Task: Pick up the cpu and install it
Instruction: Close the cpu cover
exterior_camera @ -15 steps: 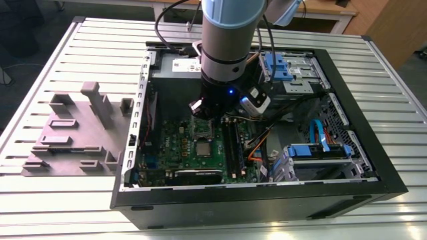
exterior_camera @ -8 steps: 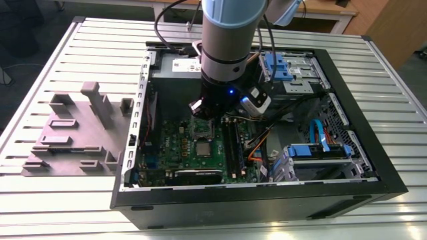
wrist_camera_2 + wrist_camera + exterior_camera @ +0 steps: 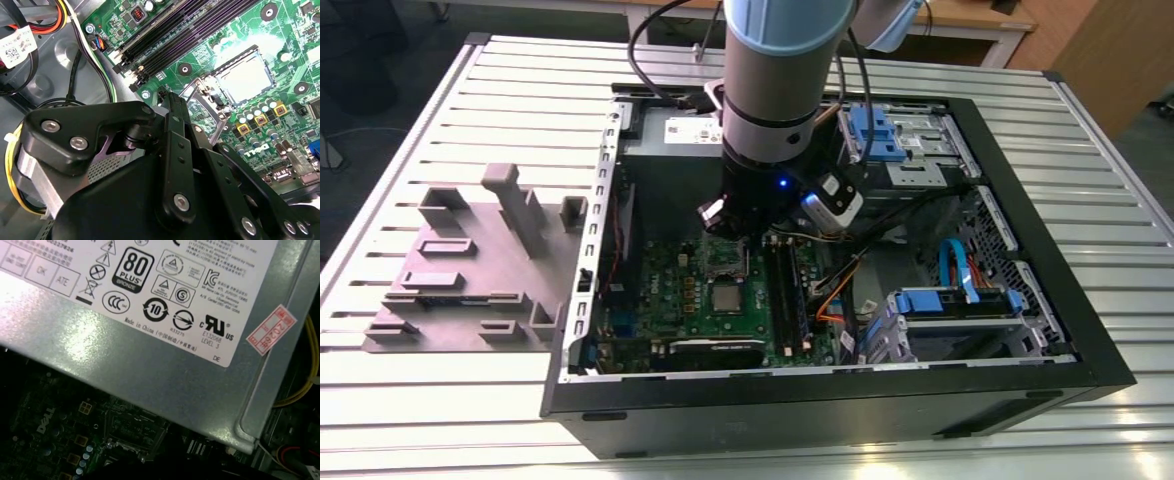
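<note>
One flat silvery square cpu (image 3: 724,297) sits on green motherboard (image 3: 674,293).

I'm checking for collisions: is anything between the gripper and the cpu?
Nothing visible. The cpu lies uncovered on the motherboard, the hinged frame stands open beside it, and the gripper hangs just above the frame.

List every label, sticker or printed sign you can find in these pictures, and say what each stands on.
White label, with certification marks, warning triangles and a crossed-out bin sign: on the grey metal box.
Red-bordered sticker: on the same box, overlapping the label's edge.
White lettering: on the green motherboard.
White coded tag: among the cables; its print is too small to read.
</note>
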